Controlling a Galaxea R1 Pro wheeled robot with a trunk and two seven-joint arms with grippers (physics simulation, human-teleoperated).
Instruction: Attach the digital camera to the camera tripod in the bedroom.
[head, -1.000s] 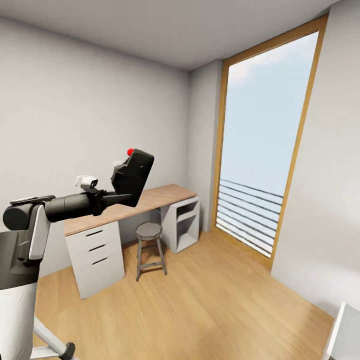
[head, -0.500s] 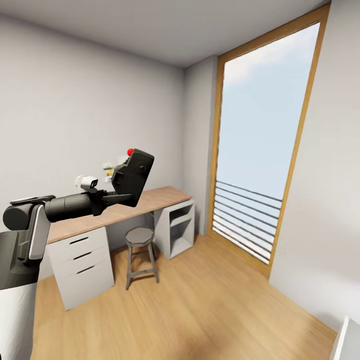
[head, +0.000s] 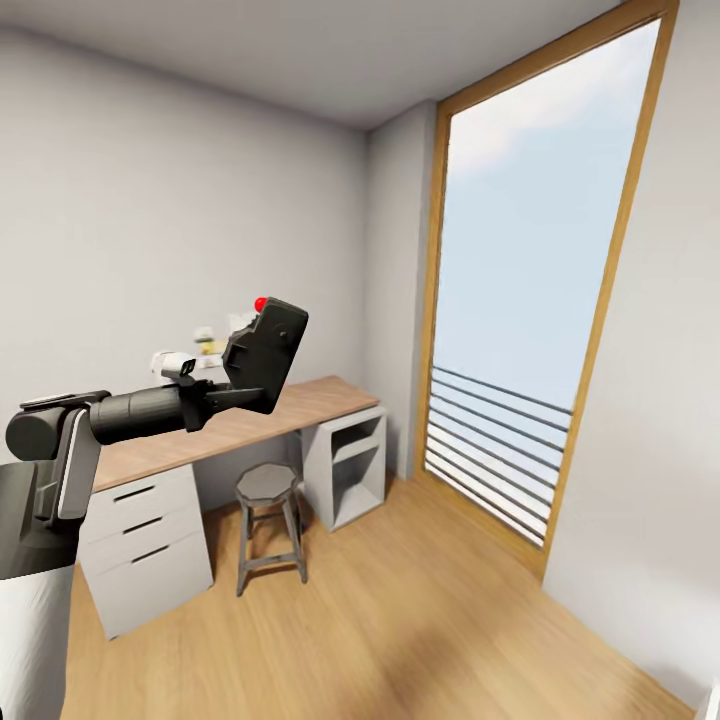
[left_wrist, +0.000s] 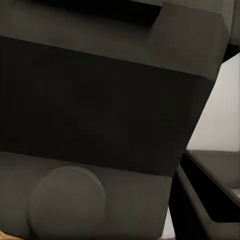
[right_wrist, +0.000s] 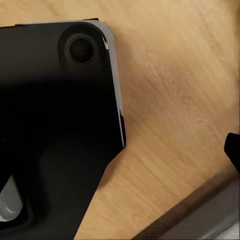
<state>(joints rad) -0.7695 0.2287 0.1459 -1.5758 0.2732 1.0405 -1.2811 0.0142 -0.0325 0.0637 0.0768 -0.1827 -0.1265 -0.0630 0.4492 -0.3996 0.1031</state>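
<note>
Pinched in the left gripper (head: 238, 395), the digital camera (head: 265, 355) rides at arm's end, tilted, its red button (head: 260, 303) on top. Beyond it stand a wood-topped desk (head: 230, 425) with white drawers (head: 140, 545), a round stool (head: 268, 525) and a tall window (head: 530, 290). Up close, the left wrist view adds the camera's dark body (left_wrist: 100, 115). The right wrist view gives plank floor (right_wrist: 175, 100) and a black part; that claw's state cannot be told. No writing is legible.

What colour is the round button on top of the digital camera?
Red; the button on the digital camera shows best in the head view.
</note>
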